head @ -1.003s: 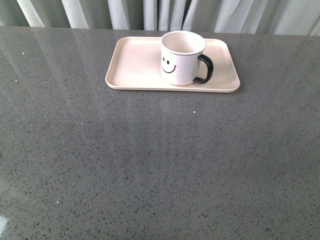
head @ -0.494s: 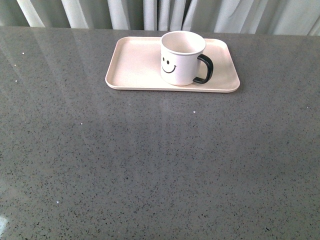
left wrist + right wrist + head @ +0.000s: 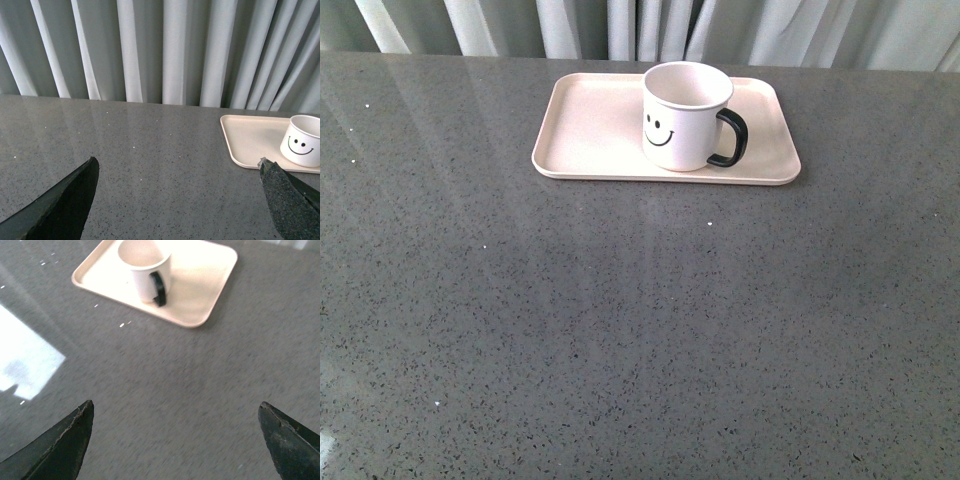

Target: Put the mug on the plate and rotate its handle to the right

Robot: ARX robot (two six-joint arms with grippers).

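The white mug (image 3: 682, 118) with the black smiley face stands upright on the pale pink-beige plate (image 3: 590, 130) at the far middle of the table. Its black handle (image 3: 731, 137) points to the right. The mug (image 3: 303, 146) and plate (image 3: 250, 137) also show in the left wrist view, and in the right wrist view the mug (image 3: 142, 270), handle (image 3: 159, 288) and plate (image 3: 200, 280) show too. My left gripper (image 3: 177, 167) is open and empty, well apart from the plate. My right gripper (image 3: 176, 407) is open and empty over bare table, short of the plate. Neither arm shows in the front view.
The grey speckled table (image 3: 640, 330) stretches from the plate to the near edge. Pale curtains (image 3: 165, 50) hang behind the table's far edge. A bright window reflection (image 3: 25, 360) lies on the tabletop.
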